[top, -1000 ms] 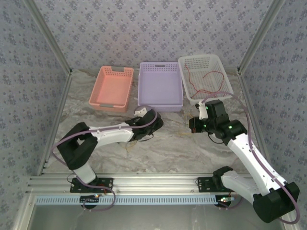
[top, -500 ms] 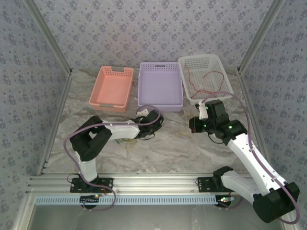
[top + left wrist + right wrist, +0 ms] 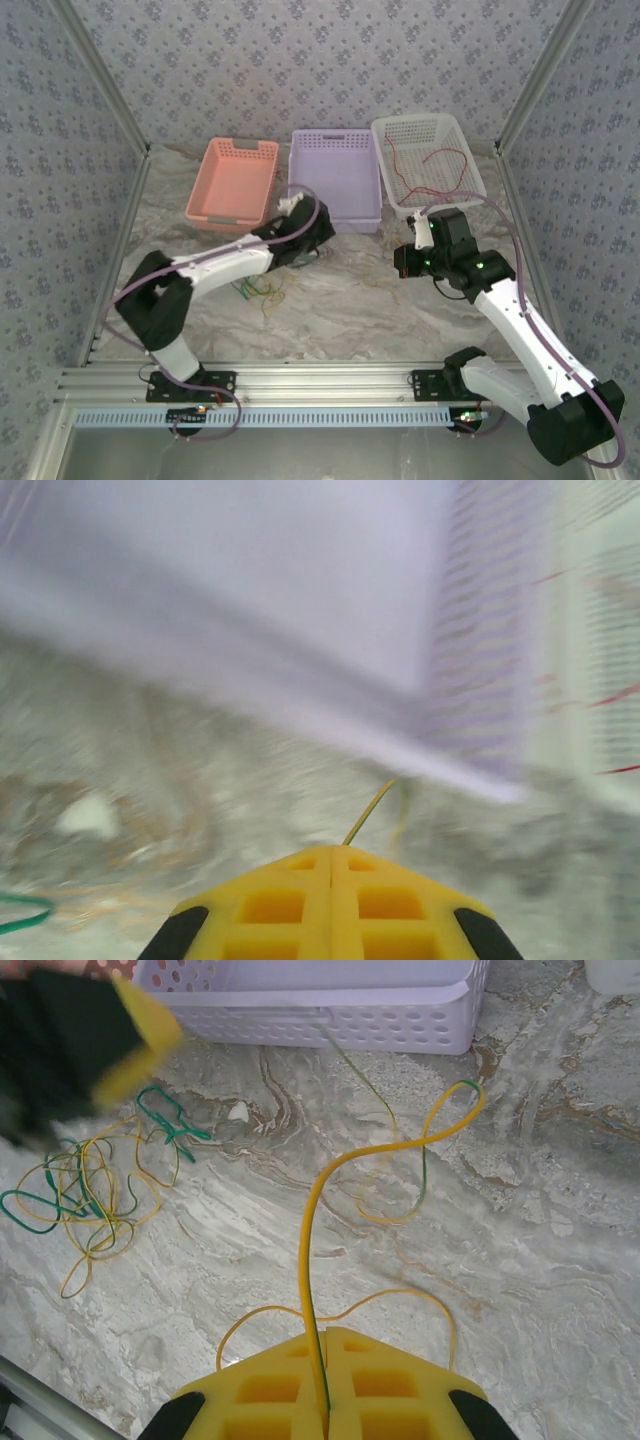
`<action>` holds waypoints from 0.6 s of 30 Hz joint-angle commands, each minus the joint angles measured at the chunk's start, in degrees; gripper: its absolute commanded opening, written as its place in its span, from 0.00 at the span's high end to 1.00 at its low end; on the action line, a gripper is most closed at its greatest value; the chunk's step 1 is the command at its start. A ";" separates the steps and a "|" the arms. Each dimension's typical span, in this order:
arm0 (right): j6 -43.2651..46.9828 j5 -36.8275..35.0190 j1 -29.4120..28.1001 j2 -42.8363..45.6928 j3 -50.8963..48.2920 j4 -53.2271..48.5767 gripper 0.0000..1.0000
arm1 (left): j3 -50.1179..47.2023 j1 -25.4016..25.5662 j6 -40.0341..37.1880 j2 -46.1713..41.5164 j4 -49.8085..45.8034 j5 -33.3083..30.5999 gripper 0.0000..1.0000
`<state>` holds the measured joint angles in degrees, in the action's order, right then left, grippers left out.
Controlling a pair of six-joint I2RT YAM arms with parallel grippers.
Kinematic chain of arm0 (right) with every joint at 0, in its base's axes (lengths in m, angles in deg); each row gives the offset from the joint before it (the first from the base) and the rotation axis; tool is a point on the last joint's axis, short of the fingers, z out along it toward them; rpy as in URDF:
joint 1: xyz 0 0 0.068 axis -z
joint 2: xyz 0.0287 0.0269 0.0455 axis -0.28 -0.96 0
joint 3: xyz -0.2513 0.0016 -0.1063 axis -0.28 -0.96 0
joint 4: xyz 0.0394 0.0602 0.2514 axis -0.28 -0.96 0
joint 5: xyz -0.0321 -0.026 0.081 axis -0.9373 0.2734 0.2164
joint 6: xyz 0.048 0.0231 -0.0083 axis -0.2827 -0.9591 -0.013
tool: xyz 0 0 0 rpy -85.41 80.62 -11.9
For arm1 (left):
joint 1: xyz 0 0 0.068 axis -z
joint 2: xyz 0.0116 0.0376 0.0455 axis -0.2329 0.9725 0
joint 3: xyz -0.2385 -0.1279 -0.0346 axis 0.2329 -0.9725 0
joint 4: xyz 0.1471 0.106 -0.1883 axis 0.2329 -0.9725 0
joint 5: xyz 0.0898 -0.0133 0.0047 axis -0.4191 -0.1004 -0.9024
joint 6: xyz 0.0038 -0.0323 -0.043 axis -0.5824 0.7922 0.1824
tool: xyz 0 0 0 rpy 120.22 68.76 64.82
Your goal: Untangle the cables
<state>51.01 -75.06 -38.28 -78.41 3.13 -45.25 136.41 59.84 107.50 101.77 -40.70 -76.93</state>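
"Two pairs of fingers, both clenched? The right fingers pinch a yellow cable that rises straight out from between them."

"Yes, and the left fingers look pressed together on a yellow-green strand, though that view is smeared. I cannot tell whether it is the same wire."

"If it is, my worry is a pull from both ends. The loop ahead of the right fingers could cinch into a knot instead of opening."

"Or the strand slips out. It is string-thin and looks smooth. A drag could also haul the tangle, ahead and left of the right fingers, across the tabletop."

"What are the things like?"

"The pads are yellow, moulded with square recesses. The wires are limp and glossy and curl in open loops, with yellow and green wound together in the tangle. The tabletop is hard, marbled grey and cream. Beyond the loop, the purple basket has a perforated plastic wall that a wire end could snag in. Farthest off, to the right of the left fingers, red cables lie in the white basket."
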 commanded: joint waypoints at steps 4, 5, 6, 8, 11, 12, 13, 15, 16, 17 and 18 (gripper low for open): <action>0.62 6.19 -2.00 2.13 0.46 2.32 1.00 | 15.82 -10.15 -9.28 -7.15 -8.80 8.57 1.00; 0.78 5.94 -3.01 1.86 0.77 2.50 1.00 | 18.40 -12.42 -10.07 -7.06 -9.17 10.69 1.00; 1.20 5.64 -4.46 1.53 1.12 2.70 1.00 | 21.03 -14.55 -10.49 -6.76 -8.91 13.31 1.00; 2.01 4.24 -7.62 0.62 1.61 3.22 1.00 | 26.25 -18.00 -10.19 -5.51 -7.04 18.74 1.00; 2.39 2.91 -11.42 -2.15 2.62 3.83 1.00 | 35.45 -21.20 -9.80 -2.38 -6.69 25.10 1.00; 2.30 2.13 -12.70 -3.13 2.97 3.91 1.00 | 38.01 -22.14 -9.31 -1.42 -6.55 26.36 1.00; 2.21 1.85 -13.56 -3.90 3.20 4.17 1.00 | 39.58 -22.85 -8.65 -0.66 -6.02 27.23 1.00; 1.96 1.37 -15.12 -5.17 3.55 4.48 1.00 | 42.21 -24.35 -7.04 0.65 -4.62 28.53 1.00; 1.80 1.21 -15.73 -5.49 3.74 4.48 1.00 | 42.75 -24.96 -6.20 1.14 -3.45 29.16 1.00; 1.52 1.33 -16.19 -5.85 3.94 4.48 1.00 | 43.02 -25.63 -5.21 1.70 -1.73 29.64 1.00; 1.32 1.68 -16.45 -6.20 4.31 6.10 1.00 | 43.10 -26.25 -4.07 2.28 0.09 30.07 1.00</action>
<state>52.29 -72.55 -53.80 -84.18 5.07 -41.20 177.63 35.08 100.79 102.08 -44.46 -51.62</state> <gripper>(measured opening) 0.069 0.042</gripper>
